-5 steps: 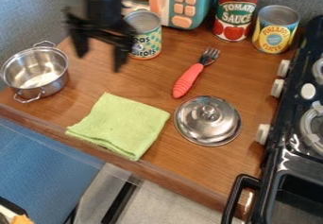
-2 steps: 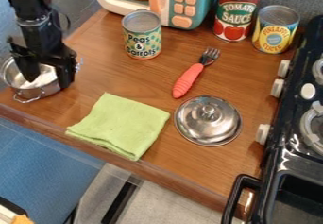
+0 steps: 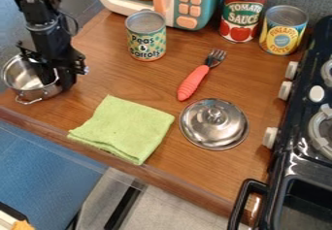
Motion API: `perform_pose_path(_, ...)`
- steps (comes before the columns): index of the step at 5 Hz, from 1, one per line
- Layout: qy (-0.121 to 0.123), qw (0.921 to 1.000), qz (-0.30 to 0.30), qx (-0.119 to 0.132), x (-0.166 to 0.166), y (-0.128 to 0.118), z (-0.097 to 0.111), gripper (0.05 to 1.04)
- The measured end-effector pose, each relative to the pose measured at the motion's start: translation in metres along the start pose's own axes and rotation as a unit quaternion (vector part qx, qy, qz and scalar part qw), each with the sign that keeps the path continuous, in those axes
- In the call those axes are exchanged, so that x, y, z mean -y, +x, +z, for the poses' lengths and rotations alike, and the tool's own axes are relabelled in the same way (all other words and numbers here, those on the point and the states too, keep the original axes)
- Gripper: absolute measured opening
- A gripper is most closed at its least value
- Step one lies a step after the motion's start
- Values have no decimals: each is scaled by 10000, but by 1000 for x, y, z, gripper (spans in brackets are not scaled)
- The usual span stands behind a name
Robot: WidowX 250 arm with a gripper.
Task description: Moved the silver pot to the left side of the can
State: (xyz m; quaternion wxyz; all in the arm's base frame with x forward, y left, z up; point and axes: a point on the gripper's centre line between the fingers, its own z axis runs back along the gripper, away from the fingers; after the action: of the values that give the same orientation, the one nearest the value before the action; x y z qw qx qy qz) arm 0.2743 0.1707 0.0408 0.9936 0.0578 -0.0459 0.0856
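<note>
At the near right corner, a black toy stove stands beside the wooden worktop, its white knobs facing the worktop. A folded lime-green cloth lies flat near the front edge. Just right of it, a round silver lid rests knob upward. At the far left sits the silver pot, upright, on the left side of the green-dotted can and well apart from it. The end effector is down at the pot's right side, pinching the wall, one finger inside and one outside. A red-handled fork lies between lid and green-dotted can, tines pointing rearward. Behind stand a yellow-labelled can and, left of it, a taller red-labelled can. A teal-and-orange toy microwave stands at the rear, behind the green-dotted can.
</note>
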Motion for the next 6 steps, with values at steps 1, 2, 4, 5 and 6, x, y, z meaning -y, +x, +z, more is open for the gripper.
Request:
perform_pose_path(1,53,10000,-72,27,5,6,9,213)
perform_pose_path(2,184,9995,-136,238,6,14,28,81)
perform_pose_path(4,191,9972,-546,479,41,25,51,56)
perform_pose_path(5,128,9948,-848,545,66,30,54,56)
perform_pose_path(6,134,9944,-952,449,75,37,44,56)
